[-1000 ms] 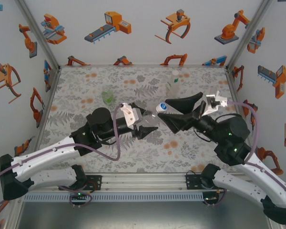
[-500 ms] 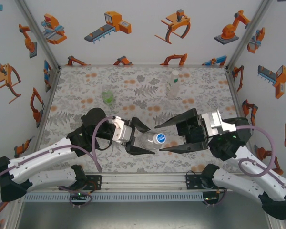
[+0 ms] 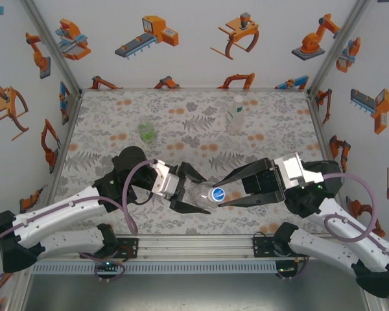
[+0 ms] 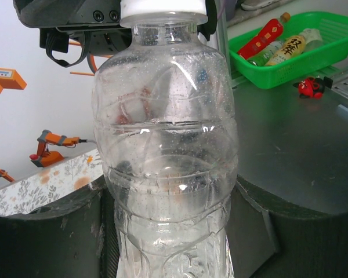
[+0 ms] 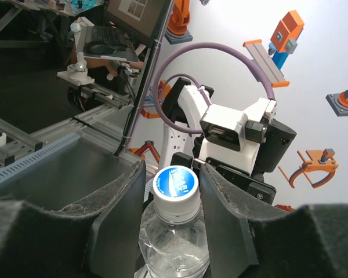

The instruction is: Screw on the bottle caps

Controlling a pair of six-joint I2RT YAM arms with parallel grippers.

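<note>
The cap (image 5: 175, 184) has a blue printed top with pale writing, too small to read. It sits on the neck of a clear, unlabelled bottle (image 5: 174, 249) whose wall is beaded with droplets inside.

In the top view this bottle (image 3: 198, 195) is at lower centre, over the near part of the floral surface (image 3: 117, 123), with its cap (image 3: 216, 193) toward the right of the frame and turned up to the camera. The left fingers (image 3: 181, 205) are clenched on the bottle's body. In the left wrist view they (image 4: 40, 231) show as dark pads at both lower corners, against the bottle's lower half (image 4: 165, 162), and the white cap (image 4: 162, 8) is at the top edge.

The right fingers (image 3: 243, 175) come in from the right and taper to the cap. In the right wrist view they (image 5: 119, 220) flank it on both sides, very close. I cannot tell whether they press on it.

Toward the far edge of the surface stand a green bottle (image 3: 146, 132), left of centre, and a taller labelled bottle (image 3: 235, 116), right of centre. The pale label's print is unreadable.

At the upper right of the left wrist view, a green basket (image 4: 272, 75) holds a red bottle (image 4: 265, 38) and a yellow-labelled bottle (image 4: 290, 45). Its large dark characters look Chinese, but I cannot read them.
</note>
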